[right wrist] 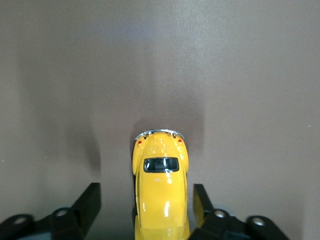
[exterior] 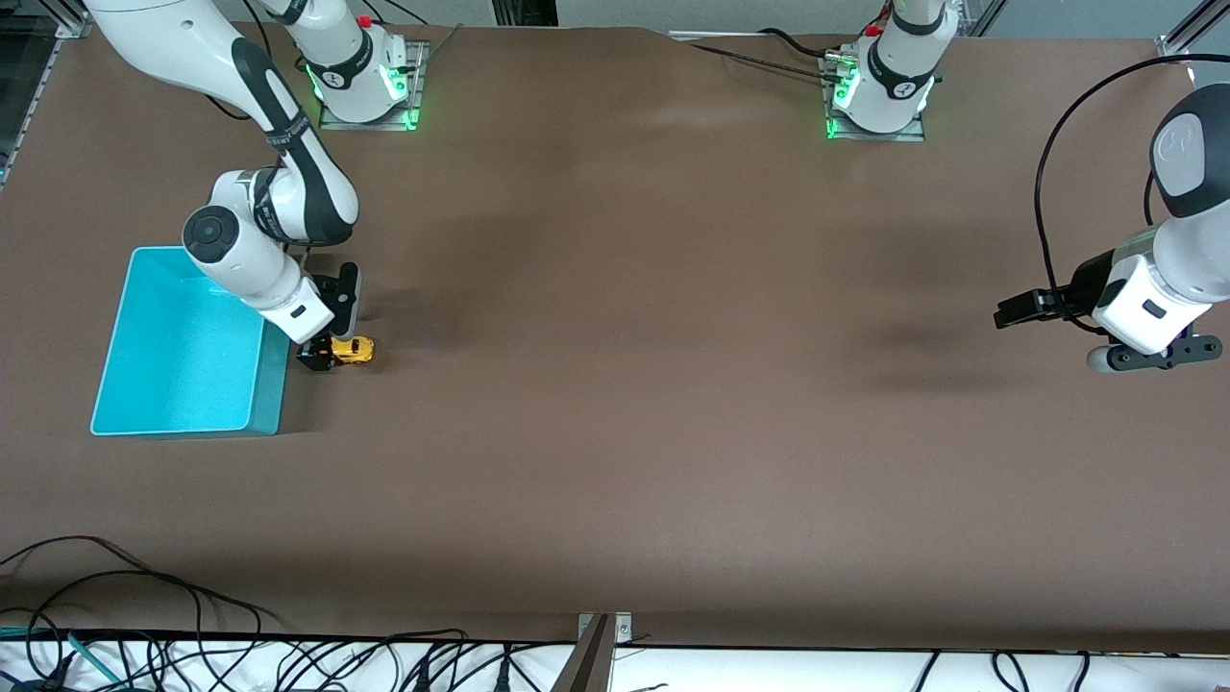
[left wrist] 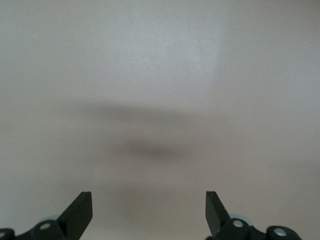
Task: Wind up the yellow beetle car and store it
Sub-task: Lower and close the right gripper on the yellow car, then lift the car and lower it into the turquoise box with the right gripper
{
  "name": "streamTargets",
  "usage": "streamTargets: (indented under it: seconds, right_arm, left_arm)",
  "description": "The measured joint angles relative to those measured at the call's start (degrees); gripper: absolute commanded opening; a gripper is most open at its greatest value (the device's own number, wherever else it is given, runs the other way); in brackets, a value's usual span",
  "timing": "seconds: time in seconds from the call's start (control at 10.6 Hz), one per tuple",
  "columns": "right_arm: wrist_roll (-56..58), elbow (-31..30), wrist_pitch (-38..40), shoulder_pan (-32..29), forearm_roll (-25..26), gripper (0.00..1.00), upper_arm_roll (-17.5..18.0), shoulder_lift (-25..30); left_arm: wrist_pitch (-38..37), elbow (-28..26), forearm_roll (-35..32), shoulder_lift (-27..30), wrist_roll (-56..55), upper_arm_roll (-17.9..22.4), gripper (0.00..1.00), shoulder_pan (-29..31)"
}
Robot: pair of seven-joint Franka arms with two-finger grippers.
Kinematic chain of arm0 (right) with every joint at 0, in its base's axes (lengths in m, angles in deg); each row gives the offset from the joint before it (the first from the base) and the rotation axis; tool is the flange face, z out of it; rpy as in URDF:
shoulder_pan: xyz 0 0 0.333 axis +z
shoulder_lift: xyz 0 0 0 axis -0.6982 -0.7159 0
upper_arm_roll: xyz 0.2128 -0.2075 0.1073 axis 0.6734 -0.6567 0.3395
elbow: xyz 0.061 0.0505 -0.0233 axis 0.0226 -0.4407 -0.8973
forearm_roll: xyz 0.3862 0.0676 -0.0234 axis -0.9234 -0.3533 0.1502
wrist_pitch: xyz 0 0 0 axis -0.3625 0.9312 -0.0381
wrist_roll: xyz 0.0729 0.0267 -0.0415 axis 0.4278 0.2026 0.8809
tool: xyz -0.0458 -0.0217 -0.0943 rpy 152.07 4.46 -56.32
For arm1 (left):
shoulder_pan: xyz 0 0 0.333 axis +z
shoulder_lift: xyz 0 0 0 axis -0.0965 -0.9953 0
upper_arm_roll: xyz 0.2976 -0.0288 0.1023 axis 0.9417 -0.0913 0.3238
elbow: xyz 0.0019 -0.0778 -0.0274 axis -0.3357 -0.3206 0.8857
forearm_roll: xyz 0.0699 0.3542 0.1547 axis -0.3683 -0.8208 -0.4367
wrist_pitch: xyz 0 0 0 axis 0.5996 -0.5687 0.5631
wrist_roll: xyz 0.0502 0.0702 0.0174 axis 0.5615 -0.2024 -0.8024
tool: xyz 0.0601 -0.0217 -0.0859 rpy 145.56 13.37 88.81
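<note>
The yellow beetle car [exterior: 352, 351] stands on the brown table right beside the turquoise bin [exterior: 272, 384], on the bin's side that faces the left arm's end. My right gripper [exterior: 315, 358] is down at the table, open, with one finger on each side of the car. In the right wrist view the car [right wrist: 161, 190] sits between the fingers [right wrist: 89, 200], with a clear gap on one side and a narrow one on the other. My left gripper [exterior: 1153, 356] waits open and empty over bare table at the left arm's end; its wrist view shows only its fingertips [left wrist: 80, 207] and the tabletop.
The turquoise bin has nothing in it and stands at the right arm's end of the table. Cables lie along the table edge nearest the front camera [exterior: 192, 615].
</note>
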Motion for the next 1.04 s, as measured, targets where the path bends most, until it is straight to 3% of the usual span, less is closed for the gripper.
streamTargets:
  seconds: [0.19,0.28,0.66,1.04]
  right_arm:
    - [0.56,0.00,-0.08,0.00,0.00,0.31,0.02,0.00]
    - [1.53,0.13,-0.52,0.00,0.00,0.22,0.03,0.04]
    - [2.70,0.31,-0.53,0.00,0.00,0.05,0.24,0.43]
    - [3.04,1.13,6.89,0.00,0.00,0.04,0.34,5.74]
  left_arm:
    - [-0.09,0.00,0.00,-0.04,0.06,-0.04,1.00,-0.05]
    - [-0.13,0.00,0.00,-0.09,0.09,-0.09,1.00,-0.11]
    - [-0.36,-0.01,0.00,-0.20,0.11,-0.08,1.00,-0.11]
    - [-0.36,-0.01,0.00,-0.20,0.48,-0.13,1.00,-0.20]
